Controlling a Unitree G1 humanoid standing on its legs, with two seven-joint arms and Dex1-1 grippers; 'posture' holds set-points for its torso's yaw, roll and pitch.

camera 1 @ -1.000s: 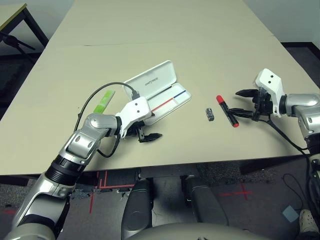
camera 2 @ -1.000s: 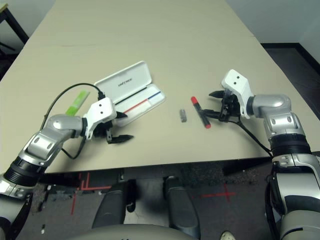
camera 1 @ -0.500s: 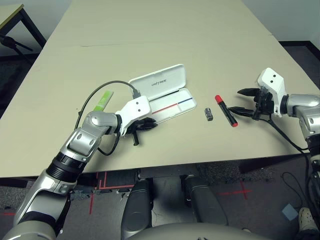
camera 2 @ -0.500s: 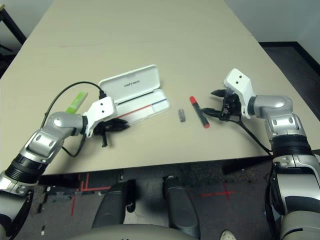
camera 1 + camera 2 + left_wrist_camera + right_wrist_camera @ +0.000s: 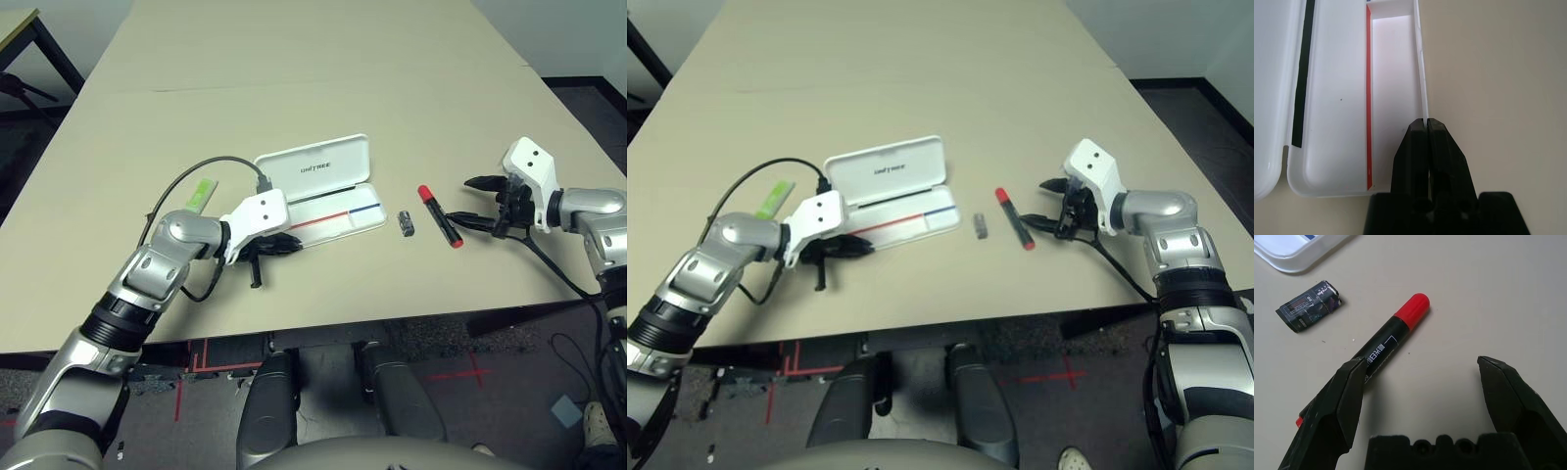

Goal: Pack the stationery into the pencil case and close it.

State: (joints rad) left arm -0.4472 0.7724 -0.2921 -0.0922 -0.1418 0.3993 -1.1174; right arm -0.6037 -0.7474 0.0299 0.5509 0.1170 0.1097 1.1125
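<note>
Pencil case (image 5: pixel 338 213) straighter than before

From where I sit, my left arm (image 5: pixel 152 264) reaches forward and inward, its gripper (image 5: pixel 1428 122) shut, fingertips together. My right arm (image 5: pixel 600 230) bends in from the right, its fingers (image 5: pixel 1347 396) spread wide apart with nothing between them, wrist (image 5: pixel 532 164) toward the middle.

Tabletop (image 5: pixel 343 98), beige, broad; wall (image 5: pixel 549 34), pale grey; floor (image 5: pixel 529 411), dark, with red tape lines (image 5: pixel 475 370); second table (image 5: pixel 20 29), yellowish top, dark legs.
</note>
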